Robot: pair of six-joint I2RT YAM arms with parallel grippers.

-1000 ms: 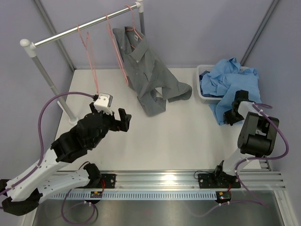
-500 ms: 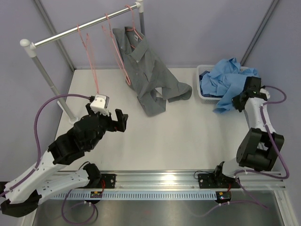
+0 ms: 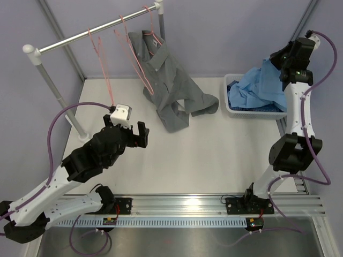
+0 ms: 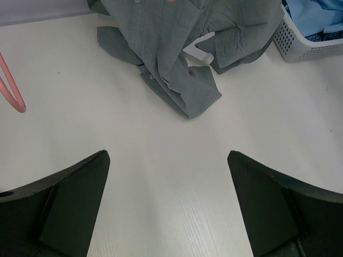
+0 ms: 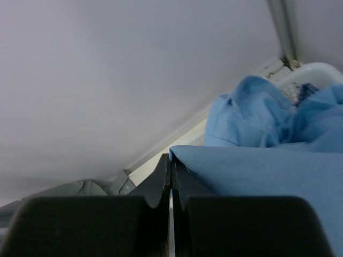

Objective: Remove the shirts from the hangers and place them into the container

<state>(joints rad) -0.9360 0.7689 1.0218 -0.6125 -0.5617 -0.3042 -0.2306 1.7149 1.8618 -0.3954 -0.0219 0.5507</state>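
Right gripper (image 5: 170,170) apparently pinches blue shirt (image 5: 252,171) above container (image 3: 254,112)

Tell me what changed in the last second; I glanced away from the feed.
The right pincer swung from the table in front of the basket to high above its far side. It is shut on the light blue shirt and pulled the draped part off the table. The left pincer, open, barely moved. The grey shirt and the basket stayed put.
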